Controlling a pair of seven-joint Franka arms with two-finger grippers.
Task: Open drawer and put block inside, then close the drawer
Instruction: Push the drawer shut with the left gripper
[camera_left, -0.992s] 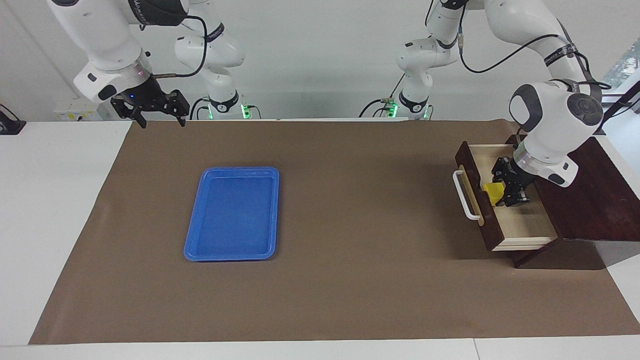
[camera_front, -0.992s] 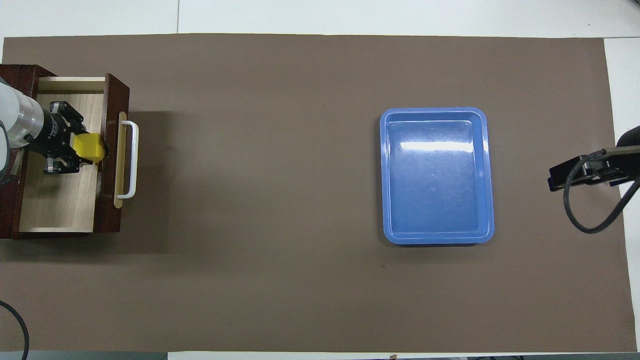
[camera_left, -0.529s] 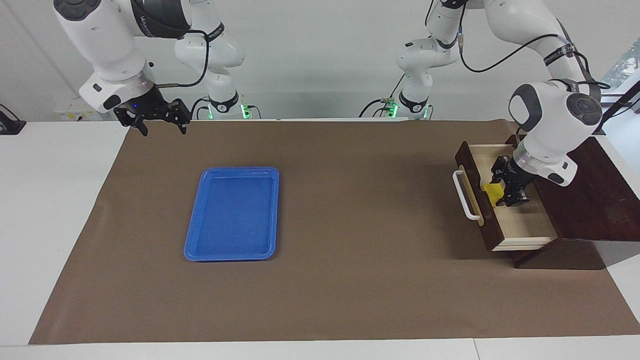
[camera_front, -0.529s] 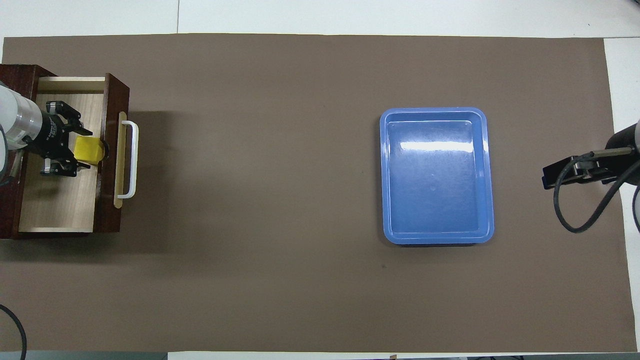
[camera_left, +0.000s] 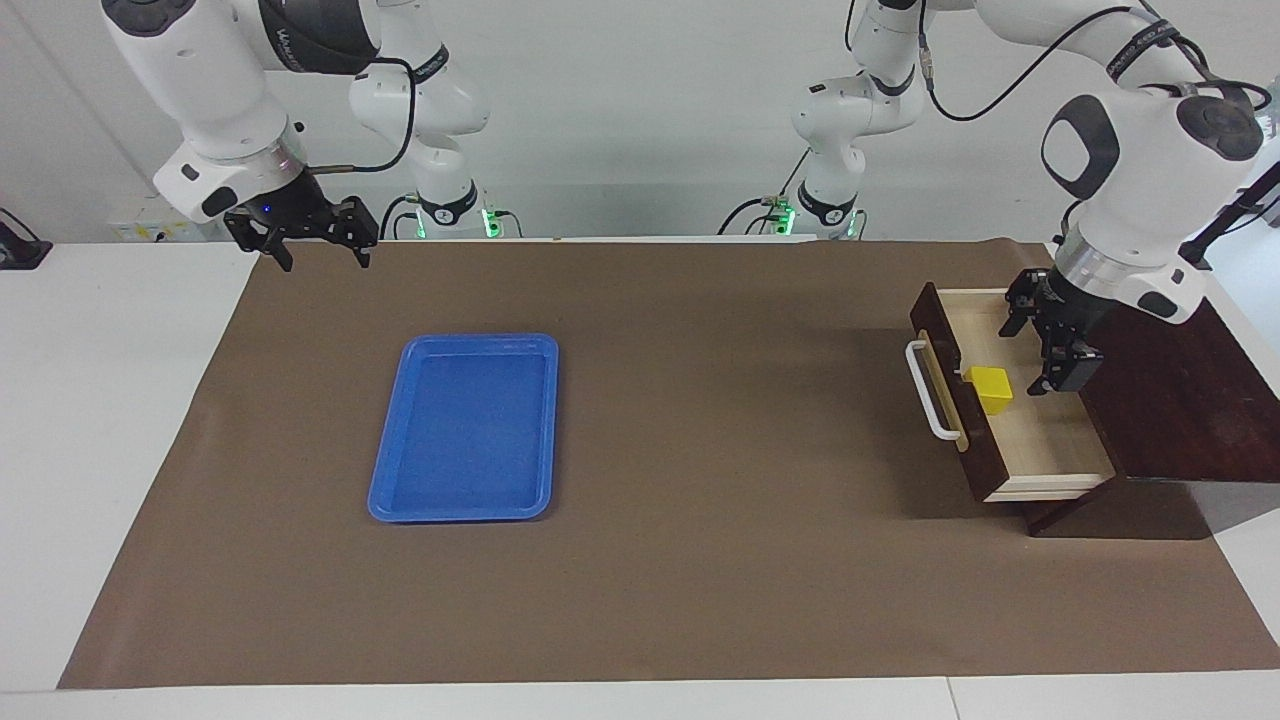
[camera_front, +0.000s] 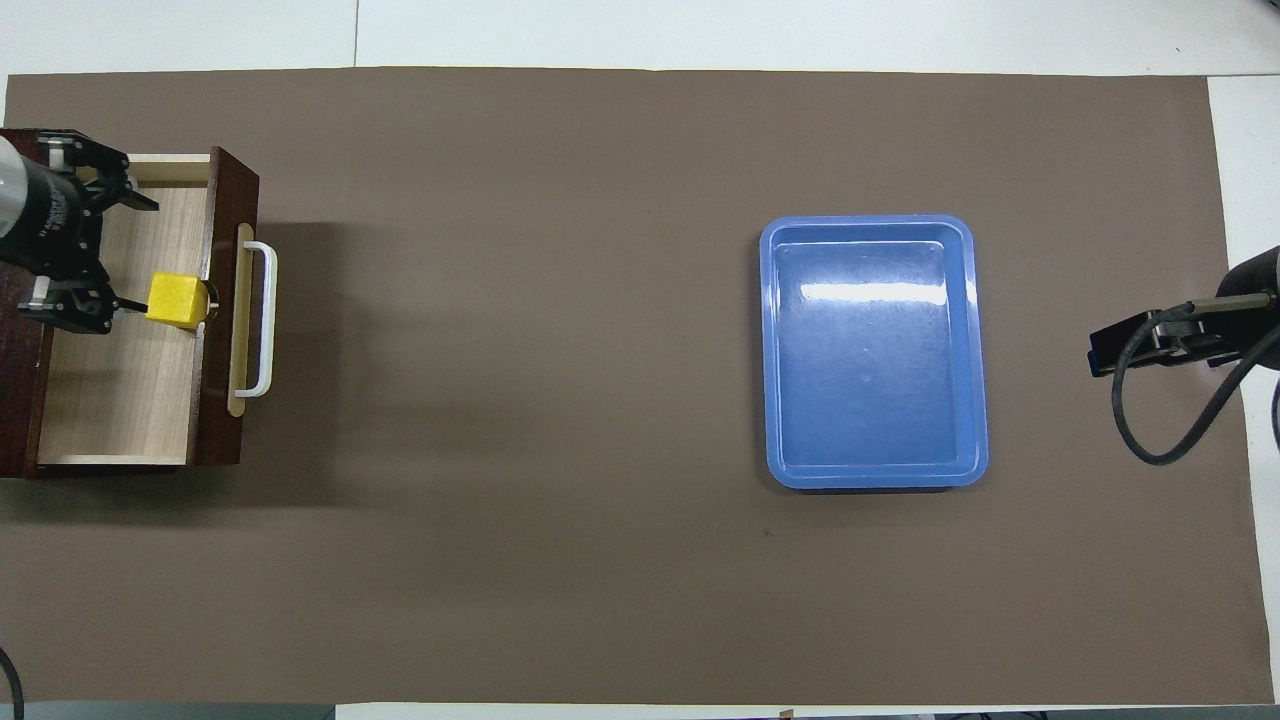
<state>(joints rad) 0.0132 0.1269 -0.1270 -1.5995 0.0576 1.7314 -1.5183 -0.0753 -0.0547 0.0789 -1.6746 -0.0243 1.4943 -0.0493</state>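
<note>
The drawer (camera_left: 1050, 440) of the dark brown wooden box (camera_left: 1180, 400) at the left arm's end of the table is pulled open; it also shows in the overhead view (camera_front: 120, 400). The yellow block (camera_left: 990, 388) lies on the drawer's pale floor against the inside of its front panel, as the overhead view (camera_front: 175, 300) also shows. My left gripper (camera_left: 1040, 345) is open and empty, raised over the drawer beside the block, clear of it; it also shows in the overhead view (camera_front: 135, 255). My right gripper (camera_left: 322, 258) is open and empty, waiting over the table's edge at the right arm's end.
A blue plastic tray (camera_left: 460, 515) lies flat toward the right arm's end of the table (camera_front: 875, 478). The drawer's white bar handle (camera_left: 925, 395) faces the middle of the table. Brown paper covers the table.
My left gripper has opened, let go of the block and risen out of the drawer. The block now rests on the drawer floor. The right arm has shifted only slightly.
</note>
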